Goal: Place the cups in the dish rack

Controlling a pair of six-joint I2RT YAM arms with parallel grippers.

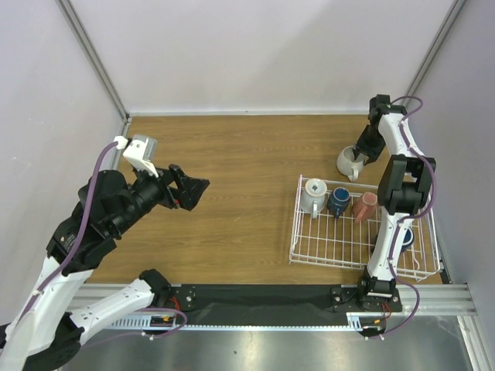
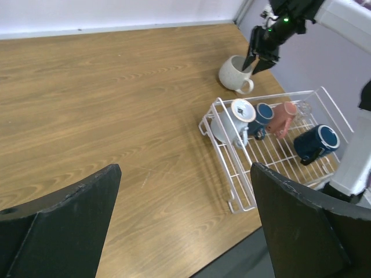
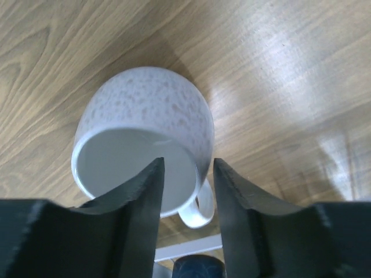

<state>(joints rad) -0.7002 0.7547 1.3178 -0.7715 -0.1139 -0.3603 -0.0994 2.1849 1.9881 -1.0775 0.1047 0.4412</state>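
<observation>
The right claw (image 3: 188, 165) hangs over a speckled cream mug (image 3: 145, 110) that stands on the wooden table (image 1: 232, 154) just outside the white wire dish rack (image 1: 336, 239). Its jaws are part-open and straddle the mug's wall beside the handle, one finger inside the bowl and one outside. A gap shows inside the wall, so no pinch is visible. The wrist view cuts off the mug's near rim behind the fingers.

Back from this claw, towards its arm's base, the rack holds a pale grey-blue mug (image 1: 313, 195), a dark blue cup (image 1: 338, 201) and a reddish-pink cup (image 1: 364, 205) in a row. A second dark blue cup (image 2: 316, 142) is half hidden by the arm in the top view. A clear glass (image 2: 302, 107) behind the pink cup is barely discernible.

The left claw (image 2: 185, 168) is spread wide and empty, well apart from everything.
</observation>
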